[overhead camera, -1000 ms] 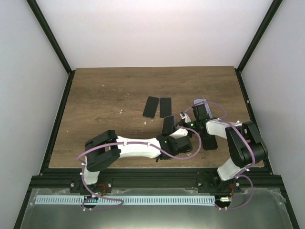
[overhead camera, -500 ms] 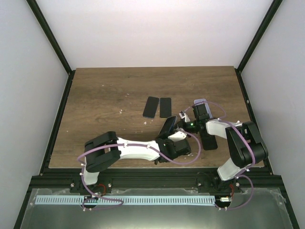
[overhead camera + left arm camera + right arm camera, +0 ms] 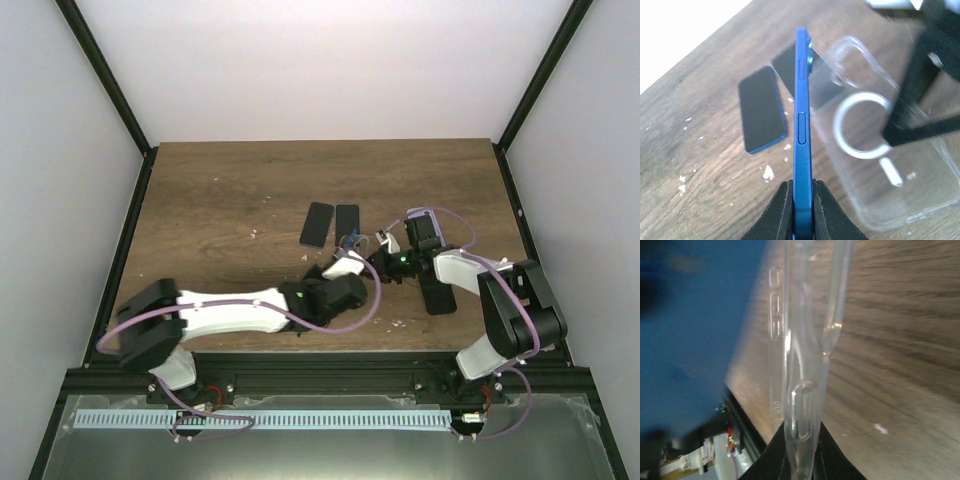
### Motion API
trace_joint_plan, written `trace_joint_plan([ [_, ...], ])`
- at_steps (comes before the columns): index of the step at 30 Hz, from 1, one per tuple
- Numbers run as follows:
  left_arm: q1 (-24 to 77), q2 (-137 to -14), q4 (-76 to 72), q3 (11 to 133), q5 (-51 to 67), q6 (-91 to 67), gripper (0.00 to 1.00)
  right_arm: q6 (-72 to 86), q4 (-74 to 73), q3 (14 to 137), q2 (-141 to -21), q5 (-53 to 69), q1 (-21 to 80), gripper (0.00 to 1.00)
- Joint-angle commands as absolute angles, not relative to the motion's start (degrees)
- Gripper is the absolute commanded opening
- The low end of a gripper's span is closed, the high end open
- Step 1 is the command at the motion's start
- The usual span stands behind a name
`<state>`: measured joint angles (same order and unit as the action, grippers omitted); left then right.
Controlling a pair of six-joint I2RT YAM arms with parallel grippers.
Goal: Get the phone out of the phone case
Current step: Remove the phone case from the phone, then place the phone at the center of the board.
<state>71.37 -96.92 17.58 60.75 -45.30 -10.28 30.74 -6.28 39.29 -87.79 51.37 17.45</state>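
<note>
A blue phone (image 3: 802, 125) stands edge-on in my left gripper (image 3: 802, 200), which is shut on its lower end. The phone is outside the clear phone case (image 3: 880, 150), which has a white ring on its back and sits just right of the phone. My right gripper (image 3: 802, 452) is shut on the clear case (image 3: 805, 340), seen edge-on, with the phone a blue blur (image 3: 695, 315) to its left. In the top view the left gripper (image 3: 345, 258) and right gripper (image 3: 385, 262) meet near the table's middle; the case hardly shows there.
Two dark phones (image 3: 318, 224) (image 3: 346, 224) lie flat side by side just beyond the grippers, also in the left wrist view (image 3: 761, 116). A phone in a pale case (image 3: 421, 228) and a dark phone (image 3: 437, 293) lie under the right arm. White specks dot the wooden table (image 3: 220, 200).
The left arm has swung its elbow left and stretched out, carrying the phone left and away from the case. The right gripper has stayed nearly in place with the case.
</note>
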Motion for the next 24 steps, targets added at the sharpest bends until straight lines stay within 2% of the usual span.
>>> trace_joint_plan([
  [1,68.72,-83.44,10.50,56.01,-47.48,-14.53,0.00,26.21,-7.91,39.20,-87.68,45.12,15.91,0.01],
  [12,66.02,-64.70,9.37,44.44,-42.79,-18.67,0.00,19.63,-9.19,42.22,-81.14,37.36,15.81,0.01],
  [19,65.39,-66.04,19.65,45.04,-40.17,-18.02,0.00,2.13,-18.13,51.23,-74.01,32.14,13.45,0.01],
  [24,65.48,-71.11,24.77,47.51,-40.70,-14.73,0.00,-2.12,-20.04,50.06,-68.47,32.80,6.25,0.01],
])
